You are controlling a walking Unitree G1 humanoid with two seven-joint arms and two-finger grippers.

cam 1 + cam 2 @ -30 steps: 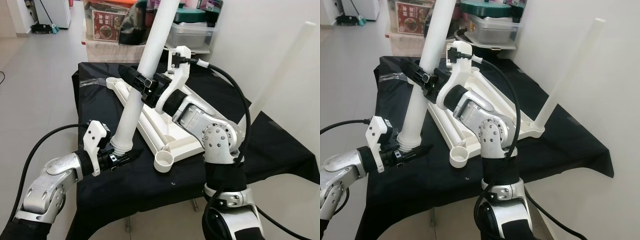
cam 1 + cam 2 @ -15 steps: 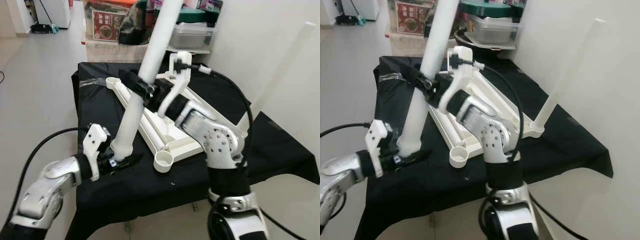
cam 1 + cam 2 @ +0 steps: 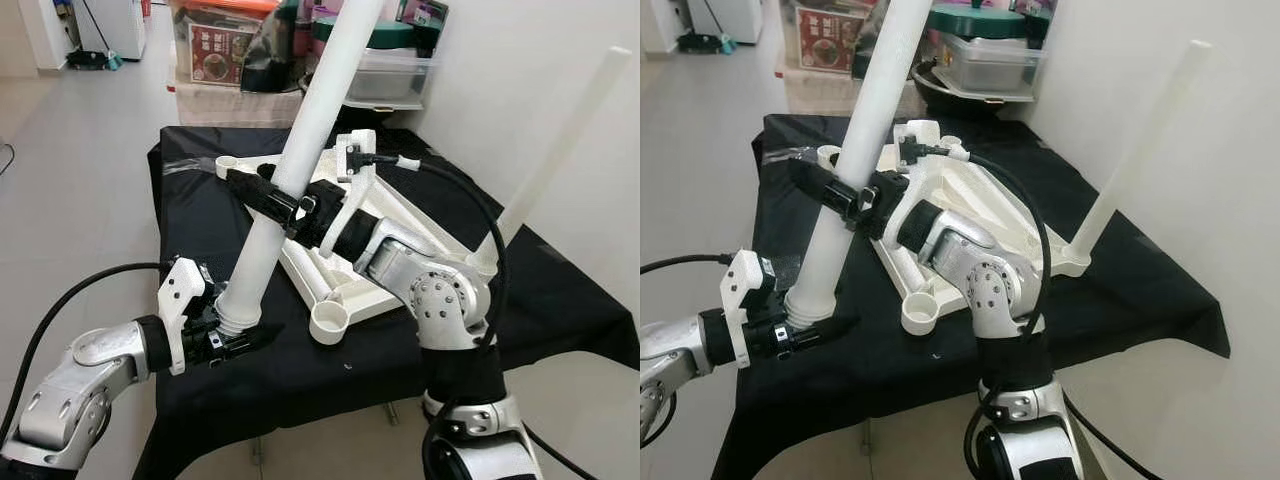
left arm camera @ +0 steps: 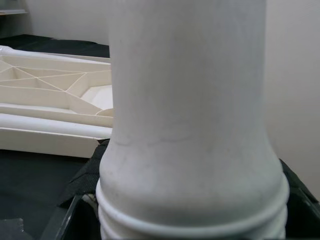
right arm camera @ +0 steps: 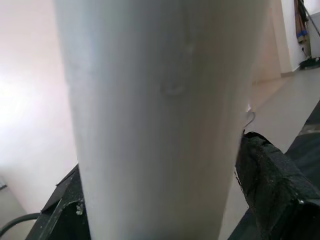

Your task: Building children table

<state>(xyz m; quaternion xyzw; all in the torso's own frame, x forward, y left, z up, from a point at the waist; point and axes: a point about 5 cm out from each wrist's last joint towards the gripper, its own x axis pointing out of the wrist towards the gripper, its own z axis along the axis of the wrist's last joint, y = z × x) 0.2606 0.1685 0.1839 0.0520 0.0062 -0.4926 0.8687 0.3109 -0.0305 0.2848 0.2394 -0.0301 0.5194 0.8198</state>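
Note:
A long white table leg (image 3: pixel 300 130) leans over the black-draped table, its top tilted toward the right. My left gripper (image 3: pixel 238 335) is shut on the leg's ribbed bottom end (image 4: pixel 190 210), well above the cloth. My right gripper (image 3: pixel 272 200) is shut on the leg's middle, one black finger (image 5: pixel 270 180) pressed against it. The white tabletop (image 3: pixel 305 270) lies upside down on the table, with an open round socket (image 3: pixel 328 322) at its near corner, a little to the right of the leg's bottom end. A second leg (image 3: pixel 560 150) stands upright in the right corner socket.
The black cloth (image 3: pixel 560 300) hangs over the table's edges. Storage boxes and bags (image 3: pixel 230 50) are stacked behind the table. A white wall (image 3: pixel 520 60) runs close along the right side. Open tiled floor (image 3: pixel 70 150) lies to the left.
The leg has tipped further, its top swinging to the right. My right gripper has slid lower along it. The leg's bottom end and my left gripper have dropped slightly toward the cloth.

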